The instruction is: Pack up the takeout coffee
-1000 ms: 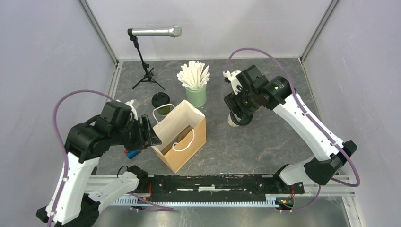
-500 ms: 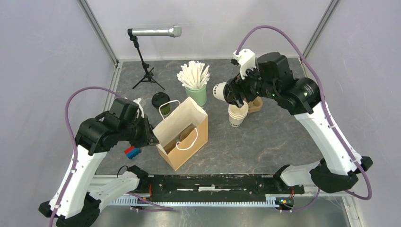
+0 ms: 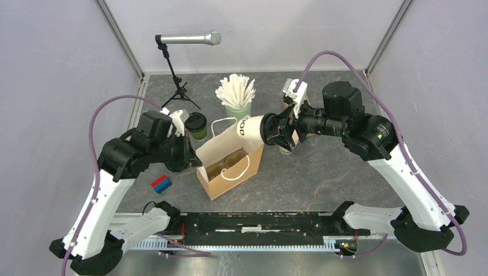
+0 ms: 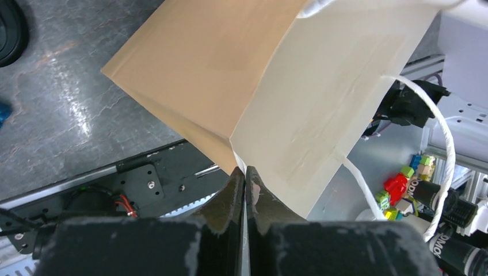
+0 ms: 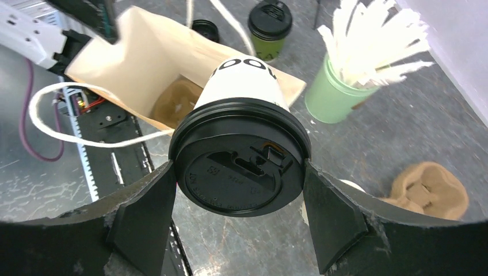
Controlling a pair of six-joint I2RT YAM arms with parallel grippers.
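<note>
The right gripper [image 5: 237,172] was clamped wide around the black lid [image 5: 221,178] of the white cup [image 5: 241,86], one finger on each side of the rim. The cup hung tipped on its side in the air, its base pointing toward the open mouth of the brown paper bag [image 3: 230,181] and reaching over the bag's far edge, clear of the worktop [image 3: 322,167]. Dark print ran around the white paper wall. The left gripper [image 4: 244,178] was closed tight, its fingertips pinched on the bag's near left rim, with almost no gap showing between them. The bag stood upright and open, its white cord handles loose, and a brown moulded pulp holder [image 5: 175,103] lay in the bottom; a second holder [image 5: 429,190] sat on the worktop to the right. The olive-green cup [image 3: 196,125], lid on, stood upright on the worktop just behind the bag's left corner, near the left gripper – neither gripper touched it. Behind the bag stood the mint-green cup of white sticks [image 3: 237,115], and farther back a microphone [image 3: 190,39] on a small tripod. Red and blue blocks [image 3: 161,183] lay by the left arm.
</note>
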